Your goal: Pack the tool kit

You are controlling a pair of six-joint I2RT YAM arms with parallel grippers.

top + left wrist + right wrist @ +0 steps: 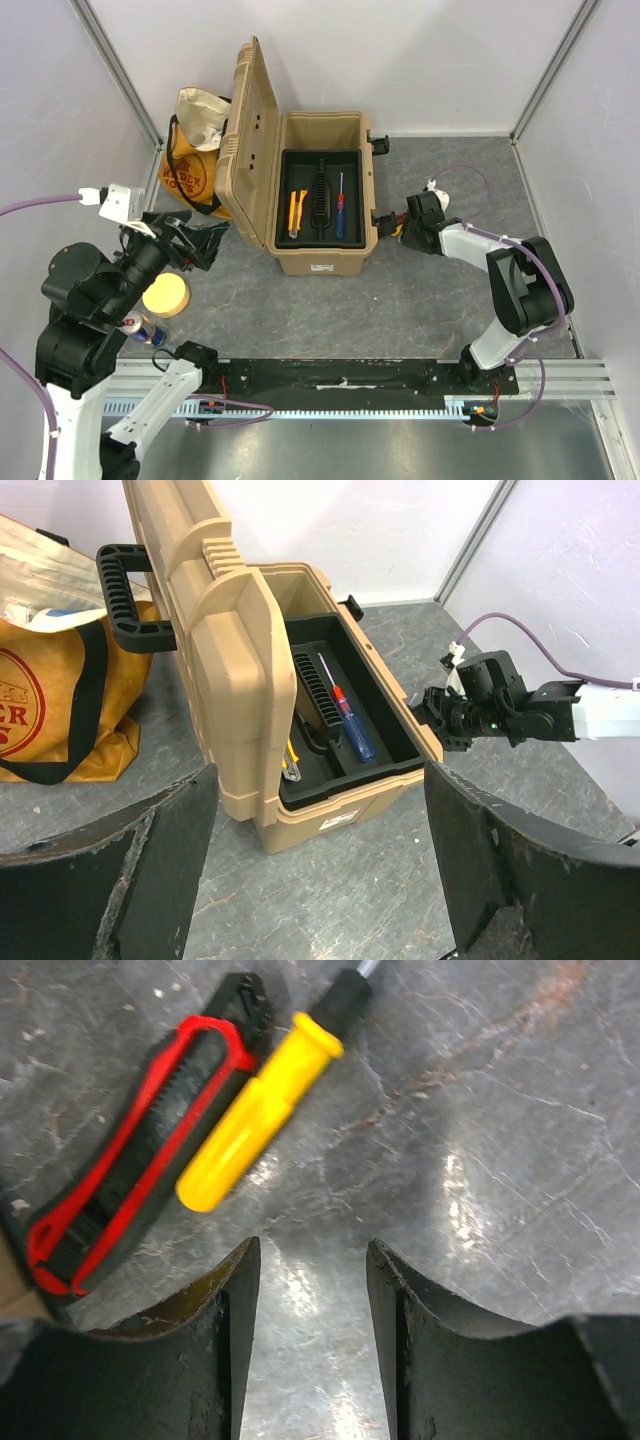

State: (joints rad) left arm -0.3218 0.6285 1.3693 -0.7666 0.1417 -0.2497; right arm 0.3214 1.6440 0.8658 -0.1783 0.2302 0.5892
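In the top view the tan toolbox (320, 258) sits at frame centre. Its lid (250, 140) is swung up toward the left, so the black inner tray (355, 165) lies open from above. An orange-handled tool (297, 212) and a red-and-blue screwdriver (340, 212) already lie in the tray. The right gripper (405, 226) hangs low just beside the box's right wall, where loose tools lie on the table (420, 300), probably to fetch the next one. The left gripper (208, 240) waits left of the lid, near the orange cloth bag (195, 165).

In the left wrist view its fingers (110, 880) spread wide at the bottom corners. Nothing is between them and they face the box's front corner. I judge the arm is parked out of the other's way.

In the right wrist view a yellow-handled screwdriver (255, 1115) and a red-and-black tool (130, 1170) lie side by side at upper left, seemingly touching. The right gripper's fingers (215, 1360) stand partly apart over bare table, grasping nothing. The tools lie ahead and left of the tips, so the gripper likely needs to shift left before closing.
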